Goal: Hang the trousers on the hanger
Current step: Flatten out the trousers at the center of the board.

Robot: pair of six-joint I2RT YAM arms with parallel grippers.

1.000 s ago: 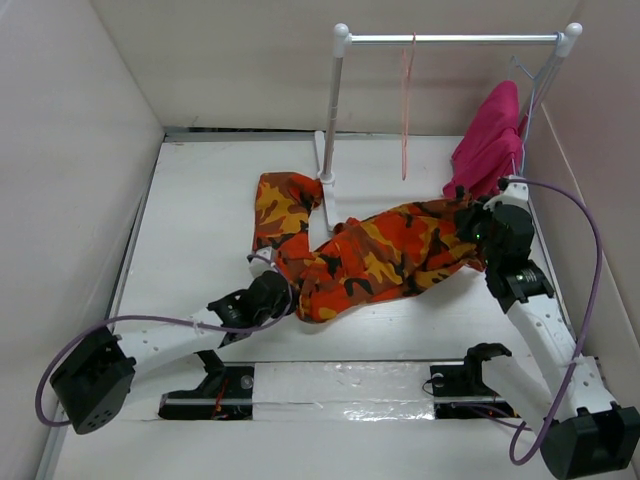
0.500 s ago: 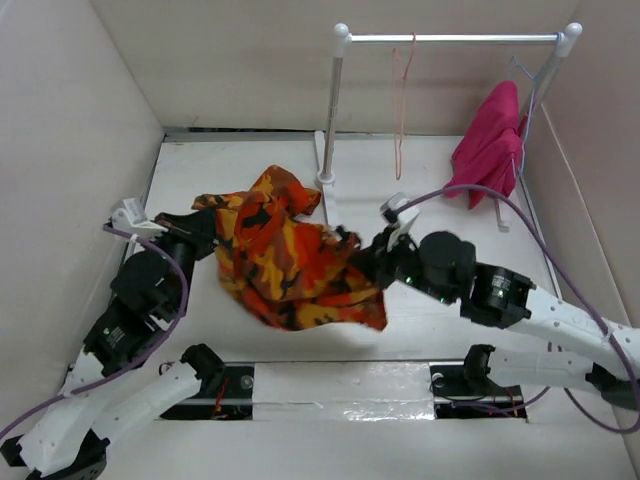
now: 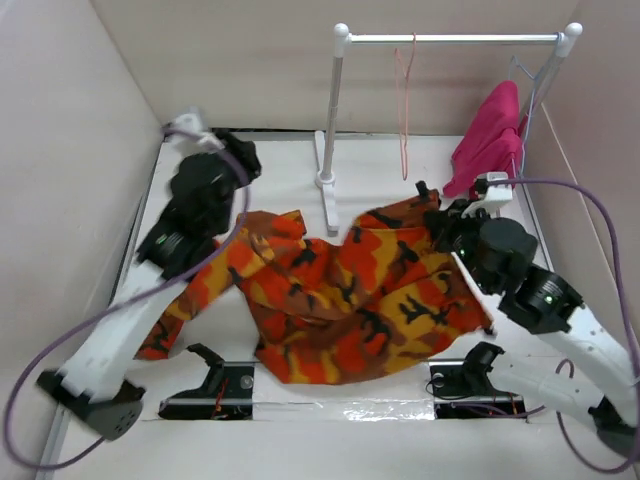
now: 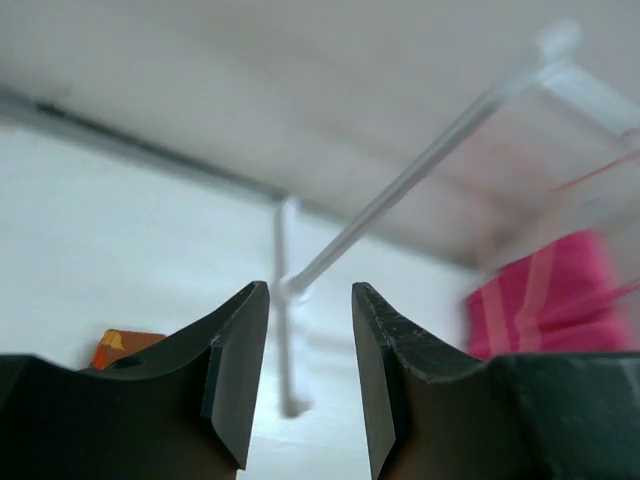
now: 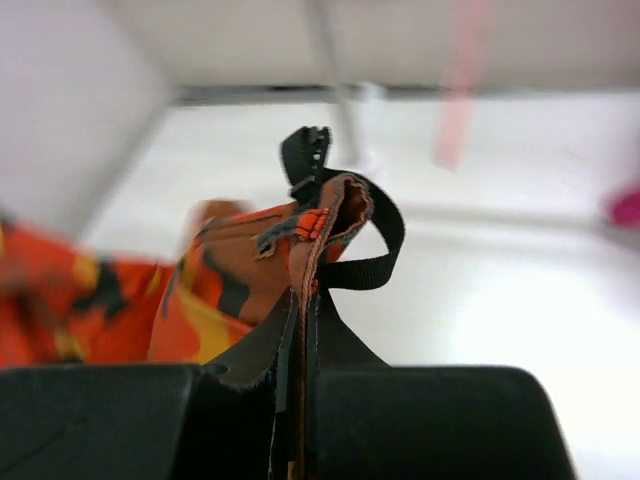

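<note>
The camouflage trousers [image 3: 350,300] lie spread across the middle of the table, one leg trailing to the left front. My right gripper [image 3: 438,222] is shut on their upper right edge; in the right wrist view the jaws [image 5: 308,300] pinch the fabric edge, and a black strap loop [image 5: 385,240] sticks up past them. My left gripper [image 3: 245,160] is raised at the back left, above the cloth. It is open, with nothing between its fingers [image 4: 310,290]. The salmon-pink hanger [image 3: 405,110] hangs from the rail, apart from both grippers.
The white tube rail frame [image 3: 455,39] stands at the back, its left post [image 3: 330,130] just behind the trousers. A magenta garment [image 3: 490,140] hangs at the rail's right end, close to my right arm. Walls close in the left, back and right sides.
My left gripper has opened, let go of the trousers and swung up to the back left. The trousers have dropped and spread out. My right gripper has moved up, still holding them.
</note>
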